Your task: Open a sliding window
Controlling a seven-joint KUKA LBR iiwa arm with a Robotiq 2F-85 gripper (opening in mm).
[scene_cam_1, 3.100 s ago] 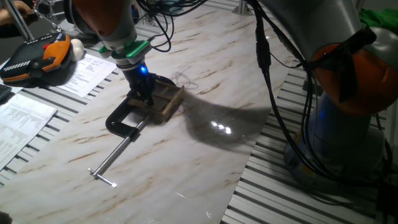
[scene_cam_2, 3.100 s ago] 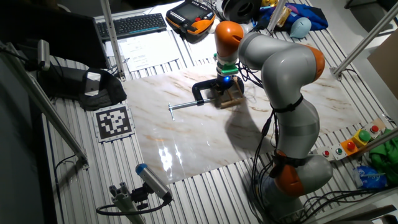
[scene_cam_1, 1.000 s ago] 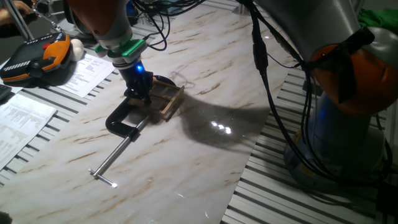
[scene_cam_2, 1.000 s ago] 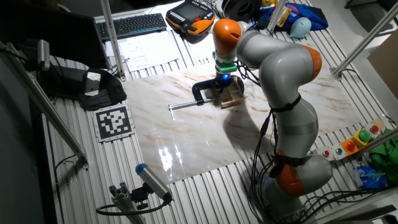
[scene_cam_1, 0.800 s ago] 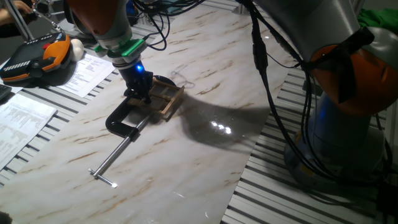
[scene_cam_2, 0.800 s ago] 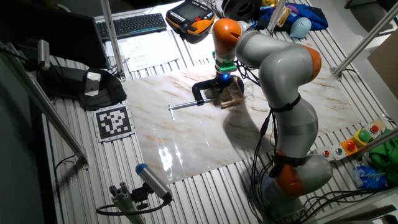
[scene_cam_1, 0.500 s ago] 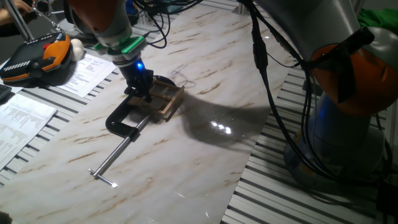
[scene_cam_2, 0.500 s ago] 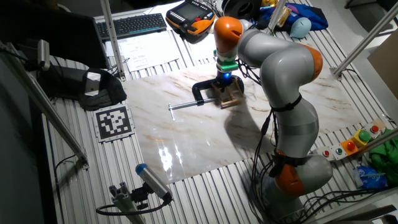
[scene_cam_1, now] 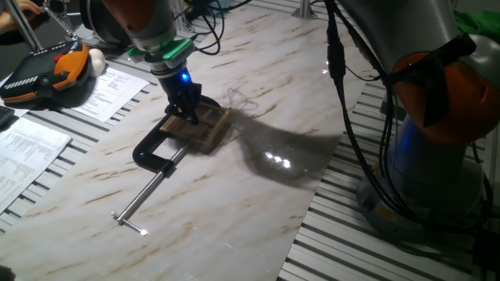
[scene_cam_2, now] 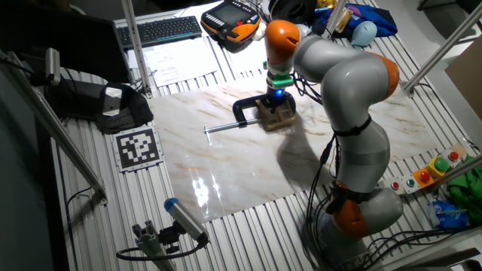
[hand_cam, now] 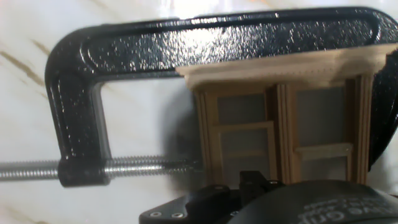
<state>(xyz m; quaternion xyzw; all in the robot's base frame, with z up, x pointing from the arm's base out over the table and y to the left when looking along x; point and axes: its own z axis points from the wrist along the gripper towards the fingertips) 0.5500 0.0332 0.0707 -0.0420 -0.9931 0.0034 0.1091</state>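
Observation:
The sliding window (scene_cam_1: 205, 131) is a small tan wooden frame lying flat on the marble tabletop (scene_cam_1: 258, 211), held in a black C-clamp (scene_cam_1: 150, 153). My gripper (scene_cam_1: 188, 112) points down onto the window's near-left part, fingers together, touching or just above the wood. The other fixed view shows the gripper (scene_cam_2: 275, 102) over the window (scene_cam_2: 280, 114) beside the clamp (scene_cam_2: 242, 106). From the hand view, the window (hand_cam: 244, 127) shows two columns of panes, the clamp (hand_cam: 186, 43) arcs over it, and my gripper (hand_cam: 258, 182) appears as one dark block at the bottom edge.
The clamp's steel screw rod (scene_cam_1: 147, 193) runs toward the table's near-left. An orange teach pendant (scene_cam_1: 47, 70) and papers (scene_cam_1: 27, 148) lie at the left. A keyboard (scene_cam_2: 158, 30) and a marker tag (scene_cam_2: 138, 147) lie beyond the marble. The arm's base (scene_cam_1: 437, 156) stands at the right.
My gripper has risen a little over the window, with a slight shift sideways. The clamp has not moved.

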